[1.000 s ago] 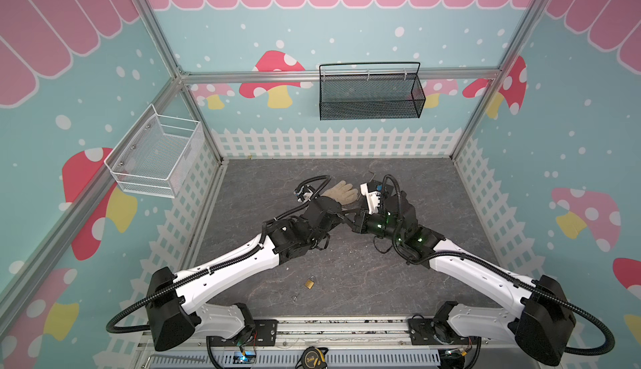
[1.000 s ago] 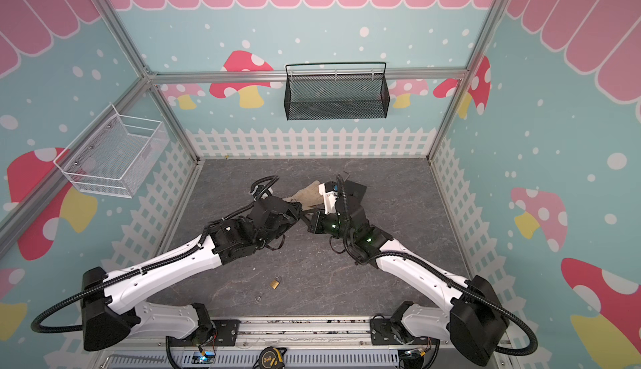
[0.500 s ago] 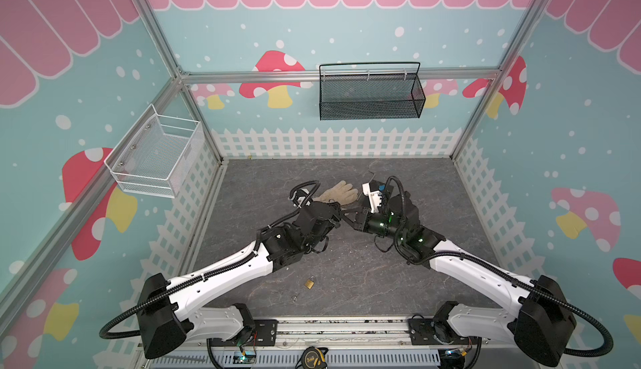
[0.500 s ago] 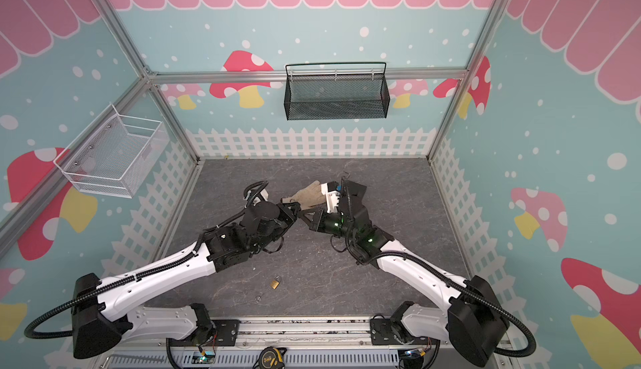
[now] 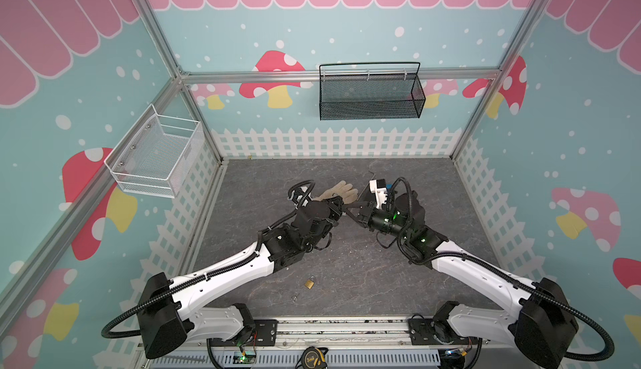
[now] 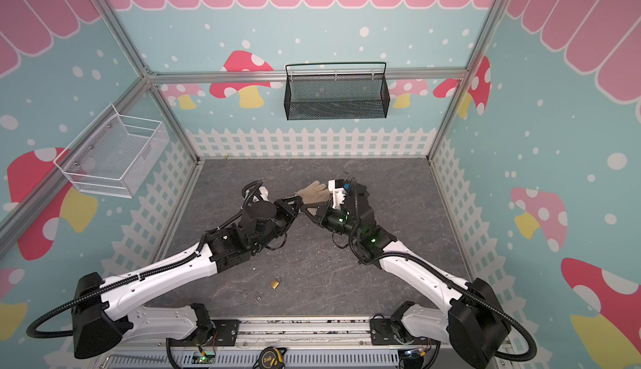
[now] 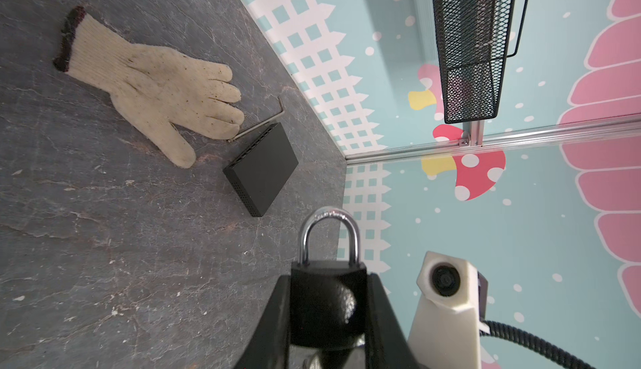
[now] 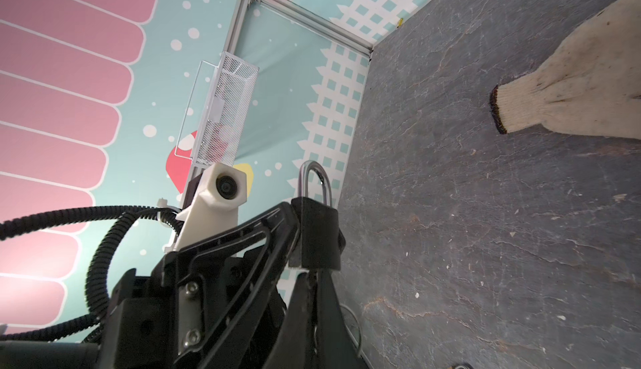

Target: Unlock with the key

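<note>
A black padlock (image 7: pixel 322 301) with a silver shackle sits upright between the fingers of my left gripper (image 7: pixel 328 280), which is shut on its body. My right gripper (image 8: pixel 314 274) is shut, with its tips right under the padlock (image 8: pixel 319 235). It pinches the key, which is almost wholly hidden; a thin wire ring (image 8: pixel 354 325) hangs beside the fingers. In both top views the left gripper (image 5: pixel 338 207) and right gripper (image 5: pixel 350 211) meet tip to tip above the middle of the floor, as do the left gripper (image 6: pixel 295 207) and right gripper (image 6: pixel 307 209).
A cream work glove (image 5: pixel 341 190) (image 7: pixel 156 86), a flat black box (image 7: pixel 263 169) and an Allen key (image 7: pixel 263 124) lie behind the grippers. A small brass padlock (image 5: pixel 309 283) and a wire ring (image 5: pixel 295 297) lie near the front edge. A black basket (image 5: pixel 371 96) and a white basket (image 5: pixel 156 155) hang on the walls.
The left arm's shoulder and elbow have shifted a little and its wrist has drifted slightly left. Both grippers stay tip to tip, and neither grip has changed.
</note>
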Controlling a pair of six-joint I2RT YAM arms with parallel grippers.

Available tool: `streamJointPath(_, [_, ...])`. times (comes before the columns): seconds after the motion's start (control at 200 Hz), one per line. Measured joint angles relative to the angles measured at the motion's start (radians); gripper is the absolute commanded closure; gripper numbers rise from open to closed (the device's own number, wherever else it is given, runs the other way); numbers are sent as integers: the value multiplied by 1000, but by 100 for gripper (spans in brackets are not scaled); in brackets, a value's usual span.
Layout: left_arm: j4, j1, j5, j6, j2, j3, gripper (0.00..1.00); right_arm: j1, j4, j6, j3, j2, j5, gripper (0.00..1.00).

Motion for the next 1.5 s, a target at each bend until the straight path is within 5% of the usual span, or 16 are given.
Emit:
streamJointPath(0.56, [67,0,-5,-10,20,-24,100,-12,49,53,-34,1,8,100])
streamJointPath(0.745, [60,0,-4,-5,23,-24,100,-12,-7,-22,-14,0,14,100])
streamJointPath(1.046, [3,-2,4,3,35,18,100,-2,-127,-139,35,0,30,79])
streamJointPath(1.496, [-54,-2,19,24,46,51,100,19,-244,-269,80,-10,87,87])
